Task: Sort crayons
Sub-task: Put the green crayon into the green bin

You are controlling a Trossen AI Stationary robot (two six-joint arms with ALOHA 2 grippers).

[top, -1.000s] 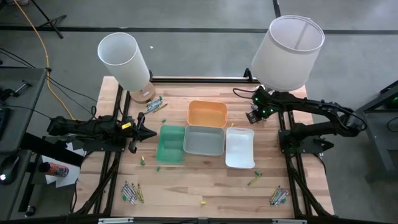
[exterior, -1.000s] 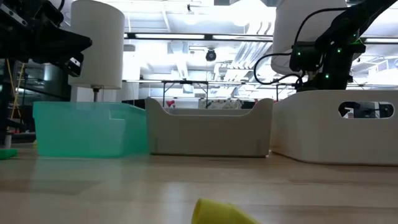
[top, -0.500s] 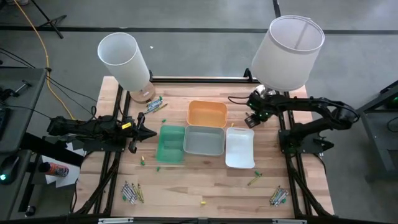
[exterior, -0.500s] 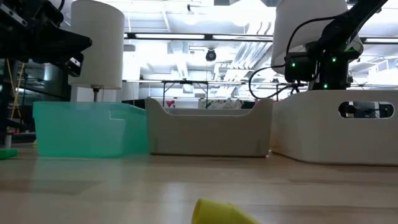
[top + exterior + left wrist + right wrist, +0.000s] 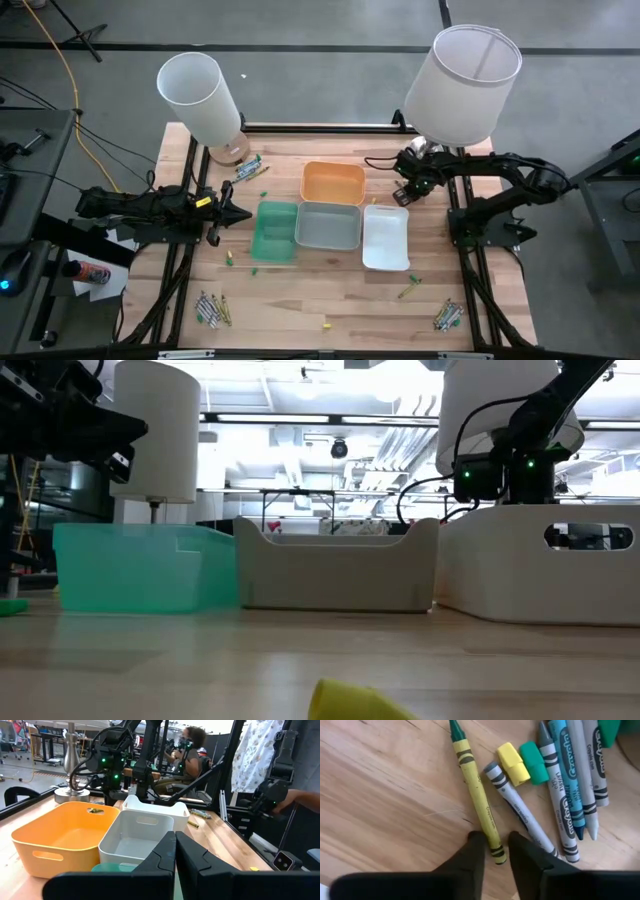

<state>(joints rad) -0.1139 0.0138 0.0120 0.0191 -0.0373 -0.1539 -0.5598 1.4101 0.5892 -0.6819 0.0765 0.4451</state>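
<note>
Pale wooden plank table (image 5: 300, 290) on a grey concrete floor, flanked at its far corners by two white lamp shades (image 5: 200, 95), with black and yellow cables trailing off to the left. Four trays at centre: green tray (image 5: 274, 231), grey tray (image 5: 328, 226), white tray (image 5: 386, 237) and, farther back, orange tray (image 5: 333, 183). Crayons (image 5: 212, 308) scattered in clusters at the near left, near right and far left of the table, singles between. Left gripper (image 5: 243, 213) parked just left of the green tray, fingers pressed shut, nothing held. Right gripper (image 5: 402, 192) low at the far right, beyond the white tray. Visible only from the right wrist: dark fingertips (image 5: 476, 851) narrowly parted astride the end of a yellow crayon (image 5: 479, 802), beside grey and blue ones. Visible only from the left wrist and low views: workshop interior beyond the table, ceiling lights, a seated person (image 5: 186, 755).
</note>
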